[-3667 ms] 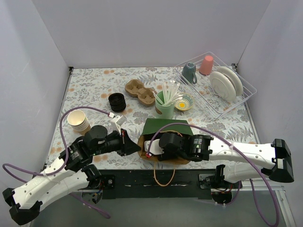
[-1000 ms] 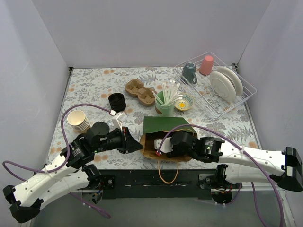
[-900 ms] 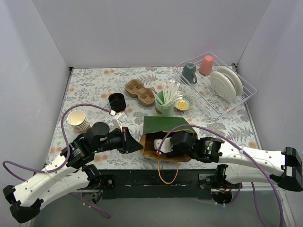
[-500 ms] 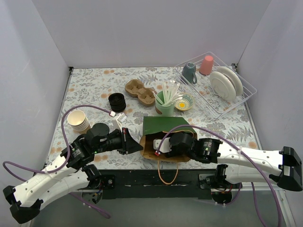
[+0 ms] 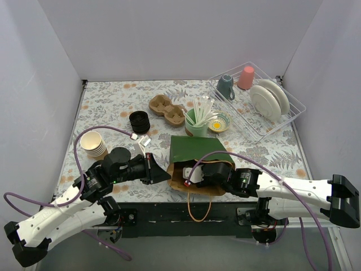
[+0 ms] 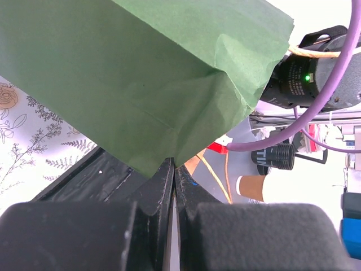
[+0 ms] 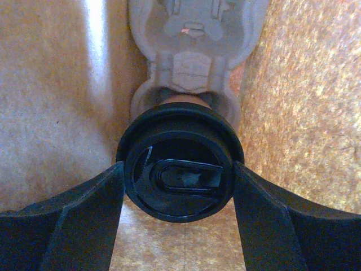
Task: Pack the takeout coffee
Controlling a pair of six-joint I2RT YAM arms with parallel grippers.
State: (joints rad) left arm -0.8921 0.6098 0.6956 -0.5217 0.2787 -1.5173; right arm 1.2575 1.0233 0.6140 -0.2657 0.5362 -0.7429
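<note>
The takeout coffee (image 7: 180,161) sits in a pocket of a grey pulp carrier (image 7: 194,51) inside the green paper bag (image 5: 197,148), which lies at the middle of the counter's near edge. The right gripper (image 7: 178,172) reaches into the bag, its fingers (image 7: 67,226) pressed against both sides of the cup's black lid. The left gripper (image 6: 173,169) is pinched on the bag's rim.

Just behind the bag stand a green cup of stirrers (image 5: 197,121), an empty carrier (image 5: 167,110) and a stack of black lids (image 5: 139,121). Stacked paper cups (image 5: 93,144) sit near the left edge, and a dish rack (image 5: 293,110) fills the far right corner.
</note>
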